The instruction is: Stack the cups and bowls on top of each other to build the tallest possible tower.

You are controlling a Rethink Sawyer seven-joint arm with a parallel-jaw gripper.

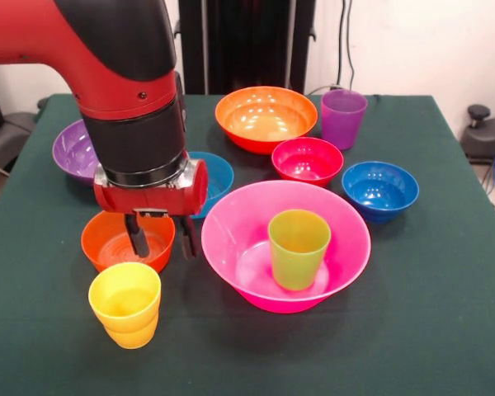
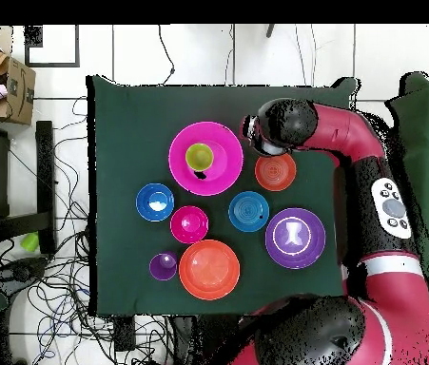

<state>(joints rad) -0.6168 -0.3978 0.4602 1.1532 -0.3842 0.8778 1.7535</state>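
The big pink bowl sits at the table's middle with the lime green cup upright inside it; both also show in the overhead view, bowl and cup. My gripper is open. It hangs low over the right rim of the small orange bowl, with both fingers higher than the bowl. The yellow cup stands upright just in front of that bowl. In the overhead view the arm's wrist hides the gripper and the yellow cup.
Behind are the big purple bowl, light blue bowl, big orange bowl, purple cup, red bowl and dark blue bowl. All stand apart and open side up.
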